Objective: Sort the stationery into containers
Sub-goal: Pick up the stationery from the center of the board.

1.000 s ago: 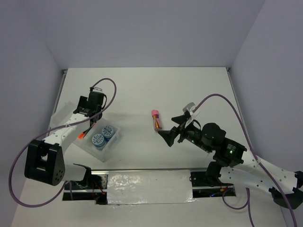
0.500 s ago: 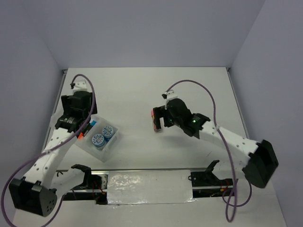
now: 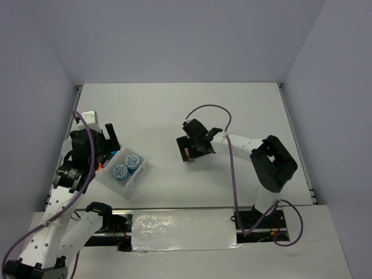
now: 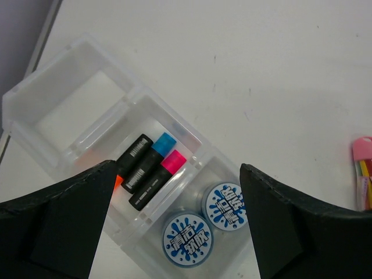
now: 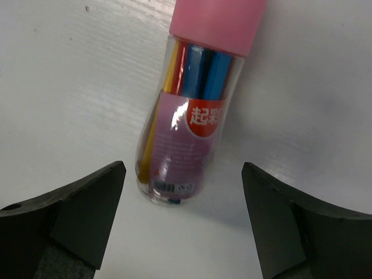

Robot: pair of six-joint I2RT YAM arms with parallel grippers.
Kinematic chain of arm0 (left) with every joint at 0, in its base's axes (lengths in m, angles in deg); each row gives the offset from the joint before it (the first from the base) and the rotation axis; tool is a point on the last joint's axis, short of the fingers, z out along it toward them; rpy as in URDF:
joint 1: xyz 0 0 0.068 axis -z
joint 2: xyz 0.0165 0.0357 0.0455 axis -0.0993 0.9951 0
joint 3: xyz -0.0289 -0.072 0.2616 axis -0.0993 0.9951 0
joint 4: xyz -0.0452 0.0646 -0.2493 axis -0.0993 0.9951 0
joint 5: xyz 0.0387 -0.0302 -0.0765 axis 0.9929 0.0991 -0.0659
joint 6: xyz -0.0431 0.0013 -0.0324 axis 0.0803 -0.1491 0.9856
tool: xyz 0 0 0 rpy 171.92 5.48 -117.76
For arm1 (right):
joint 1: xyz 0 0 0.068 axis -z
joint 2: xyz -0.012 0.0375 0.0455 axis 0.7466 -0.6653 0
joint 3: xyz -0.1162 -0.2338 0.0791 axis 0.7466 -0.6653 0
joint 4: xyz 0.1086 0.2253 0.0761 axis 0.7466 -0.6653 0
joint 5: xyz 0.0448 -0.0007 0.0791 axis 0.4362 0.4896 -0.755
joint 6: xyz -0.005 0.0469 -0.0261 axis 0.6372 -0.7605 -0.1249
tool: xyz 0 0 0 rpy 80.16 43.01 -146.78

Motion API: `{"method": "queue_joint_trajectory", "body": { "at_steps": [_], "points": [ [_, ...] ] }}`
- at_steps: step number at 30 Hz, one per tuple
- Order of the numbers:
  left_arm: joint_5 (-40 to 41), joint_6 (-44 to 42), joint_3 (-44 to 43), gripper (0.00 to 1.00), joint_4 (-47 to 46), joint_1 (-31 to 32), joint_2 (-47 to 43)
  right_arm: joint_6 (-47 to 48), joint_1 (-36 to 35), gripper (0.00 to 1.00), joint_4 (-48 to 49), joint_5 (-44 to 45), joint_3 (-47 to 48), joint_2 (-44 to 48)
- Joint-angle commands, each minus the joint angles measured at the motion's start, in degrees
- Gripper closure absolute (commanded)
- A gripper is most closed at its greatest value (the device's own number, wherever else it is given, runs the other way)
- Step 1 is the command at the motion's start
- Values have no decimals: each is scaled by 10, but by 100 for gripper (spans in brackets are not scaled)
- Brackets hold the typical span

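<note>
We logged the left gripper [image 4: 177,167] spread wide, hovering over the trays [image 4: 40,93] at the near left of the table [image 4: 261,70]; black markers [image 4: 148,168] lay in the middle compartment; two blue rolls [image 4: 189,235] sat in the compartment beside them; the right gripper [image 5: 183,168] was open astride the pink-capped tube [image 5: 192,116], which lay mid-table; neither finger touched it.

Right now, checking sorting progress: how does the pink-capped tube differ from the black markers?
The pink-capped clear plastic tube lies on the white table; the short black markers lie in the translucent tray. The tube shows coloured sticks inside; the markers are opaque. Both lie flat.
</note>
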State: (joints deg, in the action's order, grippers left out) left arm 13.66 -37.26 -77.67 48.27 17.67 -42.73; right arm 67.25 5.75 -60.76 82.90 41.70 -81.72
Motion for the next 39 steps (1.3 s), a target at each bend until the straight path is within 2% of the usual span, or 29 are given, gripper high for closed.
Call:
{"method": "queue_joint_trajectory", "body": {
  "at_steps": [1, 4, 5, 8, 9, 11, 12, 14, 15, 16, 17, 18, 23, 27, 34, 36, 39],
  "points": [
    [-46, 11, 2, 1, -21, -3, 10, -18, 1, 12, 16, -4, 39, -31],
    [-58, 11, 2, 1, -21, -2, 15, -24, 1, 23, 14, 10, 60, -63],
    [-64, 11, 2, 1, -22, -2, 14, -25, 1, 36, 16, 12, 64, -69],
    [-74, 12, 2, 1, -23, -3, 11, -33, 0, 56, 16, 31, 69, -81],
    [-79, 12, 3, 1, -24, -3, 11, -35, 1, 67, 17, 35, 67, -77],
    [-117, 23, -2, 1, -24, -3, 9, -37, -2, 84, 29, 44, 47, -47],
    [-179, 44, -2, 1, -27, -3, 7, -33, -6, 86, 38, 46, 37, -26],
    [-263, 81, 5, 1, -63, -3, 3, -19, -20, 87, 95, 31, -14, 24],
    [-360, 126, 19, 1, -92, -3, -4, -8, -25, 87, 134, 18, -31, 82],
    [-405, 154, 30, 1, -126, -2, -8, -4, -30, 87, 151, -21, -46, 110],
    [-441, 183, 41, 1, -204, -2, -13, -4, -30, 87, 167, -36, -74, 166],
    [-469, 237, 51, 1, -238, -2, -12, -7, -31, 87, 180, -60, -85, 192],
    [-580, 315, 57, 1, -370, 15, 19, -9, -52, 88, 259, -193, -135, 323],
    [-605, 343, 52, 1, -434, 59, 42, -36, -64, 87, 291, -232, -135, 393],
    [-652, 420, 92, 1, -639, 96, 47, -47, -88, 90, 315, -261, -107, 426],
    [-647, 430, 97, 1, -654, 102, 47, -42, -98, 90, 319, -269, -98, 426],
    [-636, 409, 84, 1, -618, 111, 56, -30, -119, 90, 329, -273, -89, 426]
  ]
}}
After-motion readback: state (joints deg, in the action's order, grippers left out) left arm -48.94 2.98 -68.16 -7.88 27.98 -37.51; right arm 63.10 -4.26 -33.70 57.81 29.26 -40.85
